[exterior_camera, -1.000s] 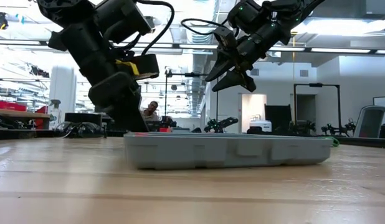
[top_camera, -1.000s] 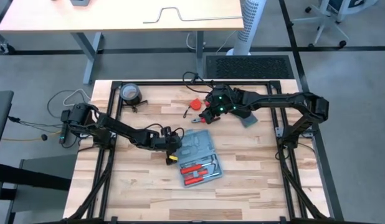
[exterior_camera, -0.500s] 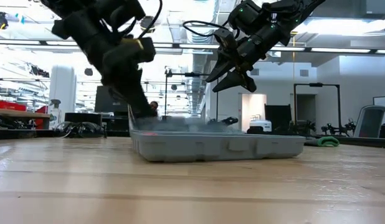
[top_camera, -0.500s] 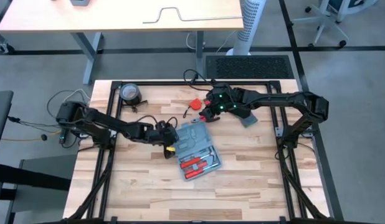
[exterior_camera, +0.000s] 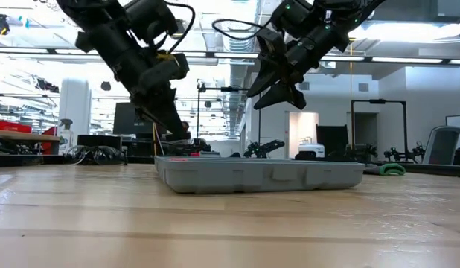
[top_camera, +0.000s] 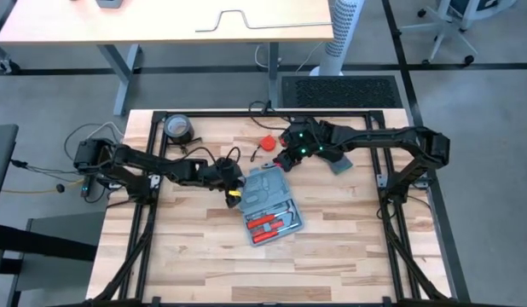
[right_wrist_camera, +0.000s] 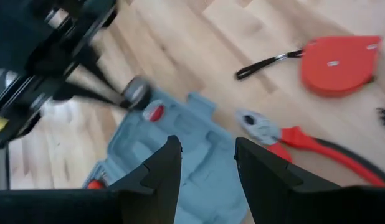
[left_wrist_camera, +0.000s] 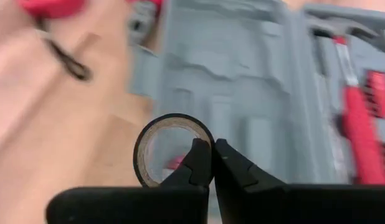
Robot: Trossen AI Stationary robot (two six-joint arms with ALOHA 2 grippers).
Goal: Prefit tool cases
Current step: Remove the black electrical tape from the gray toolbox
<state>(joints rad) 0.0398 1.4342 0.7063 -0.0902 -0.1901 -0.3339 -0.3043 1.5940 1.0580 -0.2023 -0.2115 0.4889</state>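
The light-blue tool case (top_camera: 265,192) lies open and flat on the table's middle; its near half holds red-handled tools (top_camera: 268,223). My left gripper (top_camera: 233,179) hovers just off the case's left far corner (exterior_camera: 164,160), shut on a small black tape roll (left_wrist_camera: 140,152). My right gripper (top_camera: 285,159) hangs open above the case's far edge (right_wrist_camera: 199,102), nothing between its fingers (right_wrist_camera: 161,168). The low view shows both grippers clear of the case (exterior_camera: 260,175). My left gripper holds the small tape roll by its ring wall (left_wrist_camera: 204,127); one finger (left_wrist_camera: 199,163) seems to sit inside the hole and the other outside. The roll hangs nearer flat than on edge at the fingertips, lifted clear of the case and table.
A red tape measure (top_camera: 267,142) and red-handled pliers (right_wrist_camera: 273,134) lie just beyond the case's far edge. A bigger tape roll (top_camera: 178,128) sits at the far left, a grey object (top_camera: 340,164) by the right arm. Bare wood lies toward the near edge.
My left gripper has gone toward the table's far edge and up, off the case's left end. The case has slid a little toward the far edge and turned about, then lain still for the last half second. My right gripper has kept its place, open.
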